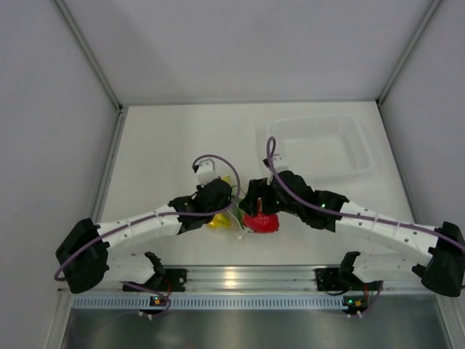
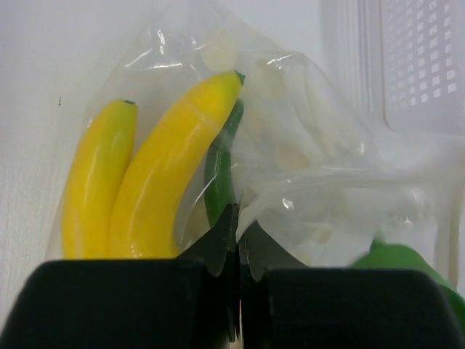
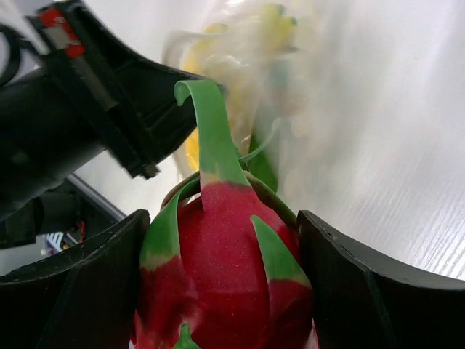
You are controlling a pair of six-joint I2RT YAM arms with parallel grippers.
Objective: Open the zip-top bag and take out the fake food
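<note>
The clear zip-top bag (image 2: 305, 153) lies crumpled on the table with the yellow banana bunch (image 2: 156, 182) and a small green piece (image 2: 220, 171) inside. My left gripper (image 2: 238, 233) is shut on a fold of the bag's plastic. My right gripper (image 3: 221, 243) holds the red fruit (image 3: 225, 276), its black fingers (image 3: 341, 283) pressing both sides. The fruit's green leaves point toward the bag (image 3: 247, 51). From above, the red fruit (image 1: 260, 222) sits just right of the bag (image 1: 231, 212), in the right gripper (image 1: 258, 207).
A rigid clear plastic tray (image 1: 320, 149) stands at the back right, its latticed wall (image 2: 414, 65) close behind the bag. Grey walls enclose the table on three sides. The arms' bases and a metal rail run along the near edge.
</note>
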